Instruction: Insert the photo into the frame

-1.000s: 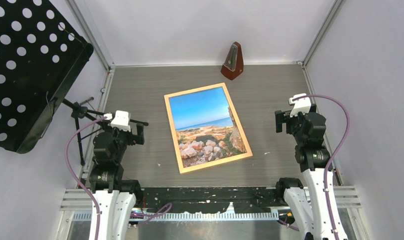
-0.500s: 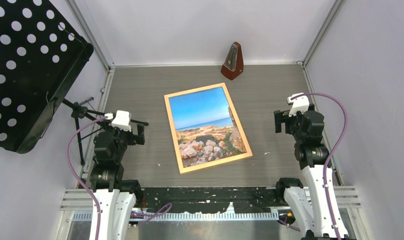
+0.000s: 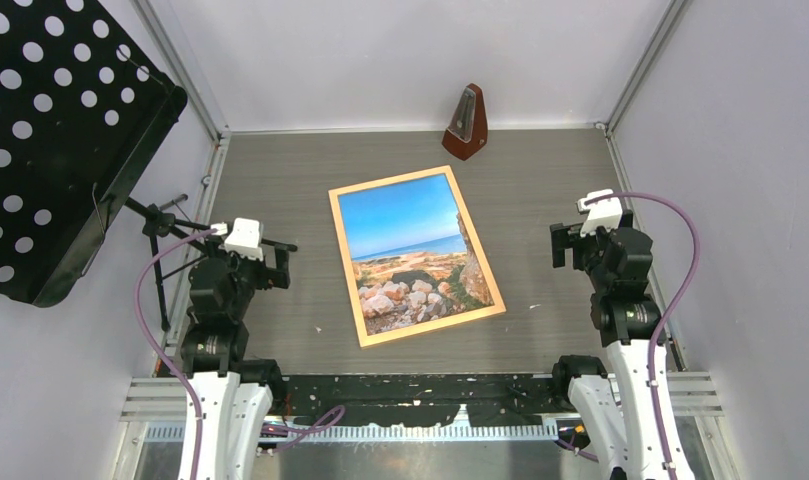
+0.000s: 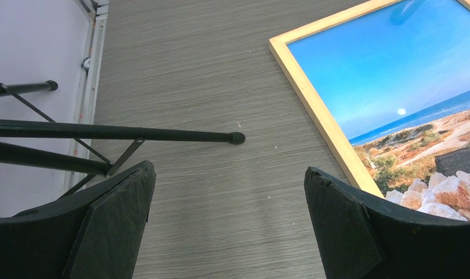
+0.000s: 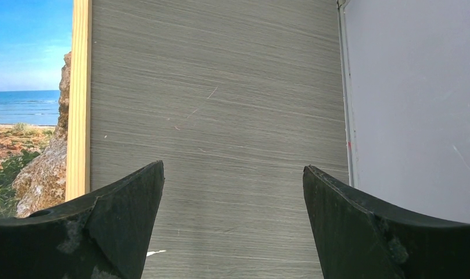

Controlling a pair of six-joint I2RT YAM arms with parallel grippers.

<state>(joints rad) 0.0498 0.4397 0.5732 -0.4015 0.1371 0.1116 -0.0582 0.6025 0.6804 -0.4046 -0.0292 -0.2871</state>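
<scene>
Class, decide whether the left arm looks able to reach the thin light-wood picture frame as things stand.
Probably yes: only bare grey table lies between the open left gripper and the frame; the black stand leg ends short.

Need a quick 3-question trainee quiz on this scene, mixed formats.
1. True or false: the photo lies inside the frame.
2. The metronome stands: A) beyond the frame's far end; B) on the photo; C) left of the frame.
3. Fill in: the left gripper and right gripper are both ____.
Key: 1 true; 2 A; 3 open.
</scene>
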